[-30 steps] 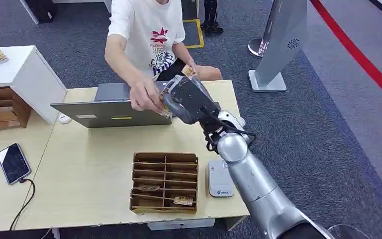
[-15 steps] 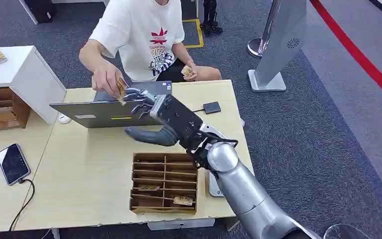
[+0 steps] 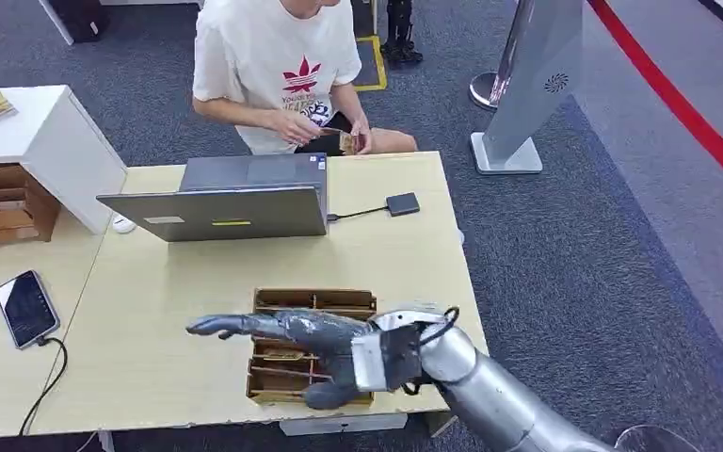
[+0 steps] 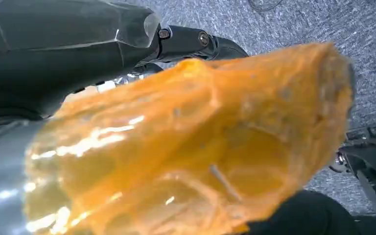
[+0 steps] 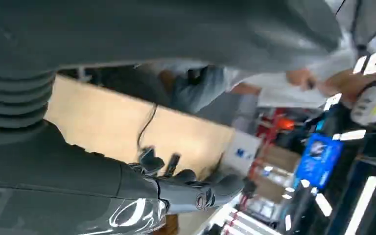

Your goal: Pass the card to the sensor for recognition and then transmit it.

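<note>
One card [image 3: 348, 141] we can see plainly is a small tan one between the hands of the person [image 3: 278, 66] who sits behind the table [image 3: 151, 320], well apart from the robot. We judge such a card to be light, thin and rather stiff, with a smooth face that slips easily, so it is better to pinch it by one short edge between thumb and fingers, leaving the flat side free for the sensor. A hard squeeze would bend it. Nearer to us stands the cardboard divider box [image 3: 315, 299], and over it hovers the right hand [image 3: 292, 339], its fingers [image 5: 176, 186] stretched out and apart, holding nothing (what lies in the compartments under the hand is hidden from us). If another card is to be taken there, it stands in a narrow slot and we think it must be lifted straight by its upper edge. Behind the box the laptop [image 3: 216, 212] is wired to a small dark device [image 3: 402, 203]. Of the left hand we cannot tell the fingers, because an orange glossy blur [image 4: 191, 147] lies close before its wrist camera
</note>
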Available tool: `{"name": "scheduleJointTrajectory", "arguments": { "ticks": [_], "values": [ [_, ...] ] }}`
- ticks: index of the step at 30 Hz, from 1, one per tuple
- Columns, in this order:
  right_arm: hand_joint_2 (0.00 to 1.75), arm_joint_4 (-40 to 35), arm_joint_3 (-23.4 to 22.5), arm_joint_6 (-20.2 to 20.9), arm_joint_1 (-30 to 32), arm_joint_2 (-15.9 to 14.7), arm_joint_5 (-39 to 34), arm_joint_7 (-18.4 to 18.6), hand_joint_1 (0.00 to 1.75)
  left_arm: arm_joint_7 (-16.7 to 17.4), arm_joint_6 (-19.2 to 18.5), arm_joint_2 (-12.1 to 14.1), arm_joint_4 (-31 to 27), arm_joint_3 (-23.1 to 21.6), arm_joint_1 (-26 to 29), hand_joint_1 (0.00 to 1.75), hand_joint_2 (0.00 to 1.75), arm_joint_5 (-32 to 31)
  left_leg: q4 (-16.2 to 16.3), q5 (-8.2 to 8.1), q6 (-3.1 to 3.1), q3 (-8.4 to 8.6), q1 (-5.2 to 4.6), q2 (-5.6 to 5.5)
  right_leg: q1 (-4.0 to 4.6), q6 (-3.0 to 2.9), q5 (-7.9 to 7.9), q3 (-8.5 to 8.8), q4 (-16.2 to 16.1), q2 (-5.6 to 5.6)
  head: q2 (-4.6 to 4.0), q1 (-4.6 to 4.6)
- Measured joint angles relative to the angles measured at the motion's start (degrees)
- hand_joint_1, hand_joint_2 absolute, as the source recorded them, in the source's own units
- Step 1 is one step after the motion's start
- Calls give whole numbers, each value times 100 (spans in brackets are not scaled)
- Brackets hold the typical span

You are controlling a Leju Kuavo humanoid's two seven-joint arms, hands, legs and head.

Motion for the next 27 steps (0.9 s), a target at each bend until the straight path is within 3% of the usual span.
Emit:
{"name": "scheduleJointTrajectory", "arguments": {
  "ticks": [5, 12, 18, 27],
  "values": [
    [0, -405, -197, 440, 1218, -432, -73, -565, 0, 0, 20, 4, 0, 20, 47, 0, 0, 98, -1, -12, 4, 0, 0, 5, 1, -1, -6, -1, -2, 2, 0, 0],
    [0, -473, -691, 757, 2298, -619, -457, -425, 0, 70, 72, 0, 0, 59, 82, 0, 0, 186, -3, -12, 4, 1, 0, 4, 1, 3, -9, 1, -1, 1, 0, 0],
    [0, -473, -931, 914, 2679, -678, -486, -425, 0, 116, 79, -2, 0, 77, 82, 0, 0, 175, -2, -11, 5, 2, 0, 6, 0, 3, -9, 2, -1, 3, 0, -2],
    [0, -486, -1008, 1032, 2763, -678, -486, -418, 0, 157, 85, -2, 0, 77, 78, 0, 0, 103, -2, -11, 5, 2, 0, 6, 0, 3, -9, 2, -1, 3, 0, 0]
  ]
}}
